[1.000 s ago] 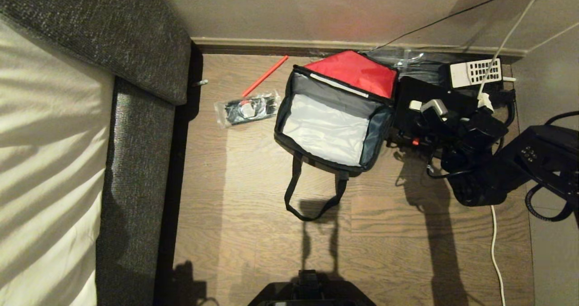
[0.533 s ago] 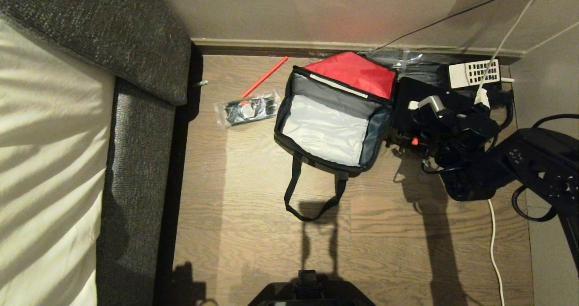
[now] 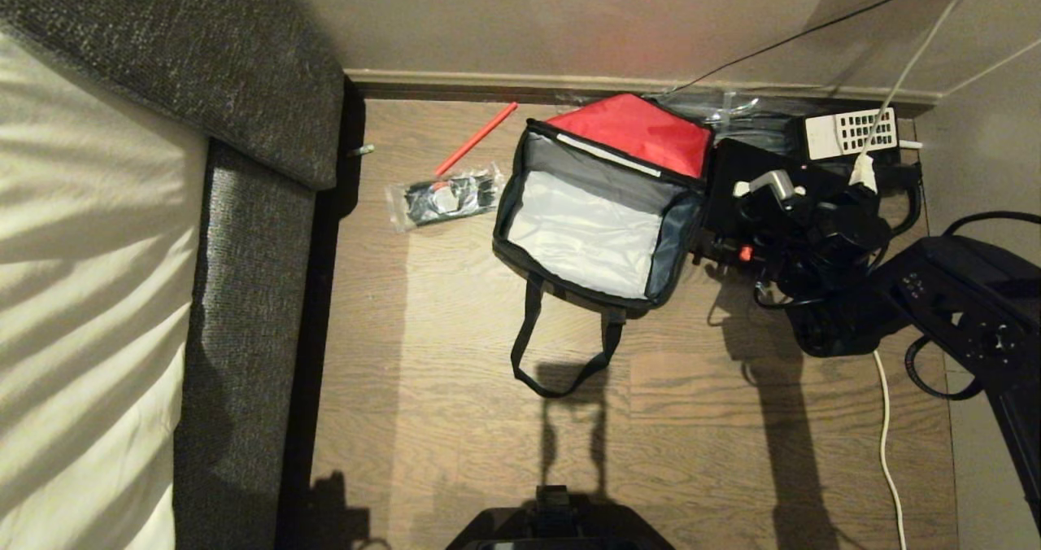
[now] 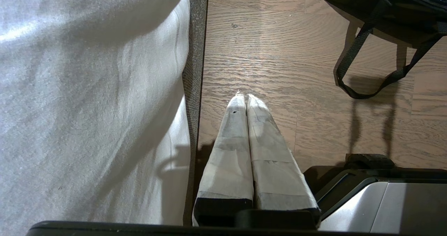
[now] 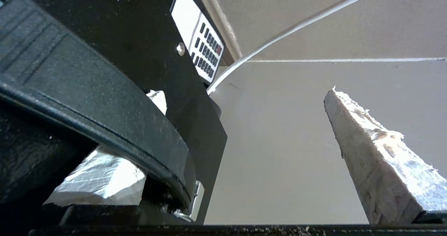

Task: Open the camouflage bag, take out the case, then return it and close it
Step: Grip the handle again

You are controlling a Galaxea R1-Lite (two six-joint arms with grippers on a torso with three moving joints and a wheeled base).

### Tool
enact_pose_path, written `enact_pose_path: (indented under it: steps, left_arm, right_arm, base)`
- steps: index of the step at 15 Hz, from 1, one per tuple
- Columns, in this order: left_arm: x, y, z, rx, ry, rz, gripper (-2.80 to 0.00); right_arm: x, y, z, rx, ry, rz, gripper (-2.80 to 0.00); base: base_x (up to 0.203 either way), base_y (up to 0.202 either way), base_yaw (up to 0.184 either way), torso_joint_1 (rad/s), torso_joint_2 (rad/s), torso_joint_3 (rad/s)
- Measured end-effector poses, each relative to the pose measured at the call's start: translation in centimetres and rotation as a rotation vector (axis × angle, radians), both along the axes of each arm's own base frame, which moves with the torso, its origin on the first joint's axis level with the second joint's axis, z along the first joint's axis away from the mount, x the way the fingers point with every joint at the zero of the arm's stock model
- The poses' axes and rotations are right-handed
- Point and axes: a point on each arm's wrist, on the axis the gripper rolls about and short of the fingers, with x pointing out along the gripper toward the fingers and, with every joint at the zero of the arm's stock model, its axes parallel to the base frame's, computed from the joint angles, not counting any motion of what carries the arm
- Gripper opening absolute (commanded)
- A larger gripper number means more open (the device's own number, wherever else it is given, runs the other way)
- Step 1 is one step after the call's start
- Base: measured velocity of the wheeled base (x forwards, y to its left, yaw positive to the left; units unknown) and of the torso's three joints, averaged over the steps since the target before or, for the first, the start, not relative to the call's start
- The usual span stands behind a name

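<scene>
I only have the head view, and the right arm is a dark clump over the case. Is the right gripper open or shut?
Observer: Open. In the right wrist view the right gripper has its fingers wide apart, with part of the case and the wall showing between them.
Operator: Where is the case's handle?
Observer: The black strap handle of the case crosses in front of one finger; the other finger stands clear of it.
Operator: And the left arm?
Observer: The left gripper is shut and empty, over the wooden floor beside the white mattress.
</scene>
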Motion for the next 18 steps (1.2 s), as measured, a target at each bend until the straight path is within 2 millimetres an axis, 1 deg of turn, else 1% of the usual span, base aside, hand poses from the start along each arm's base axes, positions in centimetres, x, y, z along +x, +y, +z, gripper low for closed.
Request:
enact_pose_path:
  steps: [4,5,12,18]
  left_arm:
    - [0.0,0.0,0.0,0.0,0.0,0.0,-2.8]
    - [0.0,0.0,0.0,0.0,0.0,0.0,-2.8]
    - [0.0,0.0,0.0,0.0,0.0,0.0,-2.8]
    - [0.0,0.0,0.0,0.0,0.0,0.0,-2.8]
  right_arm:
    - [0.3,-0.3,-0.4,-0.002,0.002,-0.007,0.0]
    - [0.2,-0.4,-0.5,-0.004,0.006,-0.004,-2.8]
    - [0.1,-0.6,-1.8,-0.002,0.061,-0.017,-2.8]
    - [0.0,-0.6,-1.5,0.004,0.052,-0.019,-2.8]
  base:
    - [0.0,0.0,0.0,0.0,0.0,0.0]
    - [0.0,0.0,0.0,0.0,0.0,0.0]
    - [0.0,0.0,0.0,0.0,0.0,0.0]
    - [0.0,0.0,0.0,0.0,0.0,0.0]
